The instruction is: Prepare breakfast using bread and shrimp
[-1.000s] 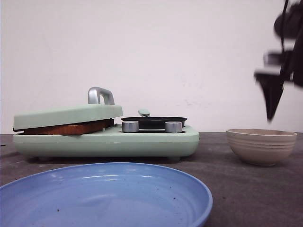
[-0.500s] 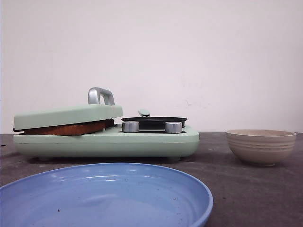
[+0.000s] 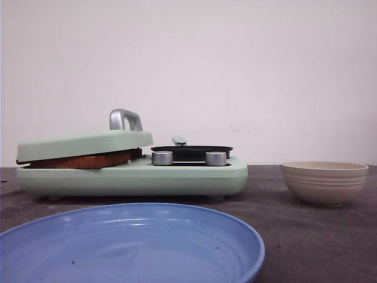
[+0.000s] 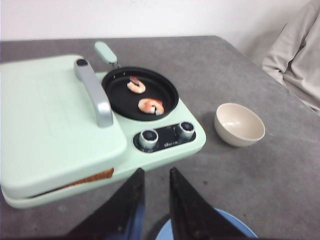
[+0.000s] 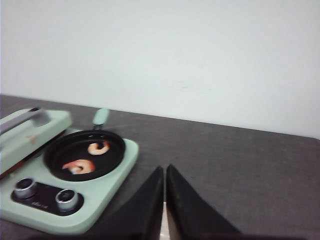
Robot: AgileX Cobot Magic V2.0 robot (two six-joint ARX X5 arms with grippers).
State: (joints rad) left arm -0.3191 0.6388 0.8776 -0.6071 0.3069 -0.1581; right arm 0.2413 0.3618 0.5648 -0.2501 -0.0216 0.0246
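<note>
Now the right gripper (image 5: 164, 200) has left the front view entirely.

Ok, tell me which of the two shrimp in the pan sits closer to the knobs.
The larger shrimp, lying beside the knobs; the smaller one lies toward the pan's handle.

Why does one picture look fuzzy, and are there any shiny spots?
The right wrist view is the soft one: the shrimp and the silver knobs look smeared. The left wrist view is sharper, with a bright glint on the metal handle. In the front view, the blue plate so near the camera looks soft, with pale reflections across it.
</note>
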